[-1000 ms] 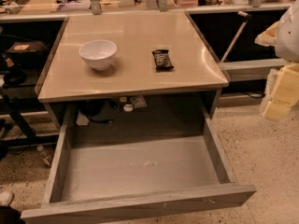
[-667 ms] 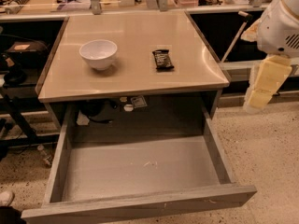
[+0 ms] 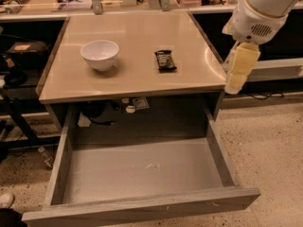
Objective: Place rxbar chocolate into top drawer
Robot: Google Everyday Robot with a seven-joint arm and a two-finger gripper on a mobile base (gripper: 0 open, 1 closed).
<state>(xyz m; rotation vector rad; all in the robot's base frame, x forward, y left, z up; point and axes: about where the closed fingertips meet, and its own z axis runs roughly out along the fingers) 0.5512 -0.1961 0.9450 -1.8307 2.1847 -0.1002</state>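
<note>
Since the earlier frames the white arm (image 3: 260,11) has swung in from the far right, and its cream-coloured gripper (image 3: 240,70) now hangs pointing down just beside the right edge of the beige tabletop (image 3: 142,27), overlapping that edge in this view. Whether the gripper is open or closed cannot be told from this angle (it shows as one pale block), but nothing is seen in it.

The bar, the bowl and the drawer lie where they did before. The rxbar chocolate (image 3: 165,60) lies flat on the tabletop, right of centre, its black wrapper running front to back, well apart from the gripper. A white bowl (image 3: 100,55) stands upright to its left, the two clearly separate.

Below the tabletop the top drawer (image 3: 142,167) is pulled fully out toward the camera, its grey bottom bare apart from a small pale mark near the middle. Its front panel (image 3: 142,208) sits nearest the camera, above speckled floor (image 3: 270,145).
</note>
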